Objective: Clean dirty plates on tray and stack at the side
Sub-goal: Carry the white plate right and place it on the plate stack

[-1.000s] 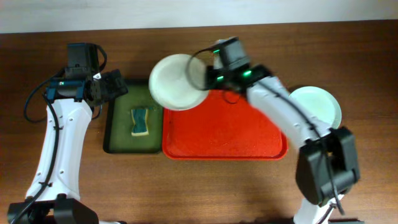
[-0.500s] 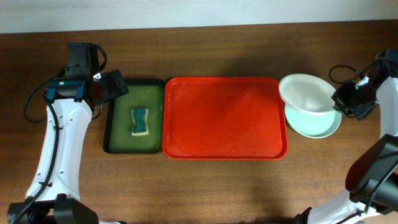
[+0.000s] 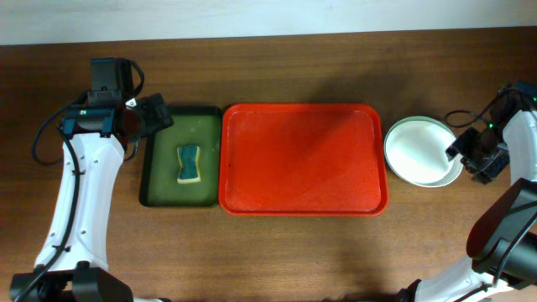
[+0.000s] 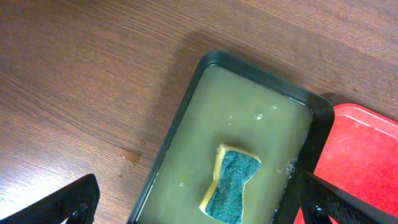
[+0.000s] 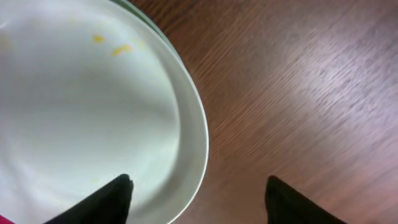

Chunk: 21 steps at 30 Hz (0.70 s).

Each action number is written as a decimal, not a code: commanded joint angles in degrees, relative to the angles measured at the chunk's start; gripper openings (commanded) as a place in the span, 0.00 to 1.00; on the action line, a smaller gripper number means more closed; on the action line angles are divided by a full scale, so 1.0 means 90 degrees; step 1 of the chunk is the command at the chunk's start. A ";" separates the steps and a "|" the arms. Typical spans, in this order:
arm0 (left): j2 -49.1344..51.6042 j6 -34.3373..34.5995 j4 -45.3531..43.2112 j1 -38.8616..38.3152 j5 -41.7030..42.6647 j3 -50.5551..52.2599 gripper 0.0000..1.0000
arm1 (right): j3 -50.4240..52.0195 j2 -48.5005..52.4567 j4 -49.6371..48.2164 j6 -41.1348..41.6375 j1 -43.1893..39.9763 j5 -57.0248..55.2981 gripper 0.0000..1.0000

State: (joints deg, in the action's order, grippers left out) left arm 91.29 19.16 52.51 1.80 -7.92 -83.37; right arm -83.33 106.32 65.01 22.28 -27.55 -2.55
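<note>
The red tray [image 3: 302,159] lies in the middle of the table with nothing on it. To its right a white plate [image 3: 417,153] lies flat on a mint green plate [image 3: 419,121]. My right gripper [image 3: 463,153] is at that stack's right edge. In the right wrist view the right gripper [image 5: 199,200] is open; one finger is over the white plate [image 5: 81,106], the other over bare wood, and the rim passes between them. Small yellow smears [image 5: 112,46] mark the white plate. My left gripper [image 3: 158,117] [image 4: 199,208] hovers open to the back left of the sponge [image 4: 230,183].
A dark green, black-rimmed tray [image 3: 159,180] with a few drops of water holds the yellow-and-teal sponge [image 3: 190,164], directly left of the red tray. Bare wooden table lies in front of both trays and to the right of the plate stack.
My right arm carried the white plate from the tray's back left across to the mint plate on the right, set it flat there and opened its jaws. The left arm stayed still.
</note>
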 commanded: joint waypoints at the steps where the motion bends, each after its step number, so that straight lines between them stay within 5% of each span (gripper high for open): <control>1: 0.0005 0.0063 -0.0015 0.0010 0.0017 -0.0010 0.99 | 0.0148 -0.0117 0.0019 0.0027 0.0019 -0.0073 0.77; 5: 0.0005 0.0063 -0.0012 0.0010 0.0017 -0.0012 1.00 | 0.0372 -0.0117 0.0010 0.0027 0.0104 0.0109 0.81; 7: 0.0005 0.0063 -0.0012 0.0010 0.0017 -0.0012 0.99 | 0.0466 -0.0117 0.0104 0.0027 0.0260 0.0112 0.75; 8: 0.0005 0.0063 -0.0012 0.0010 0.0015 -0.0012 0.99 | 0.0498 -0.0117 0.0141 0.0027 0.0355 0.0112 0.65; 10: 0.0005 0.0063 -0.0015 0.0010 0.0017 -0.0010 1.00 | 0.0510 -0.0117 0.0248 0.0027 0.0515 0.0112 0.19; 11: 0.0005 0.0063 -0.0015 0.0010 0.0017 -0.0012 0.99 | 0.0510 -0.0117 0.0359 0.0029 0.0580 0.0112 0.04; 17: 0.0005 0.0063 -0.0015 0.0010 0.0017 -0.0012 0.99 | 0.0721 -0.0119 0.1115 0.0131 0.0901 0.0787 0.04; 21: 0.0005 0.0063 -0.0015 0.0010 0.0017 -0.0012 0.99 | 0.1372 -0.0117 0.0044 0.0272 0.0976 0.0709 0.04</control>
State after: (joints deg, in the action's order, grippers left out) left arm 91.29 19.16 52.53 1.80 -7.92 -83.37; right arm -73.01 106.08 69.10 23.75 -19.07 3.81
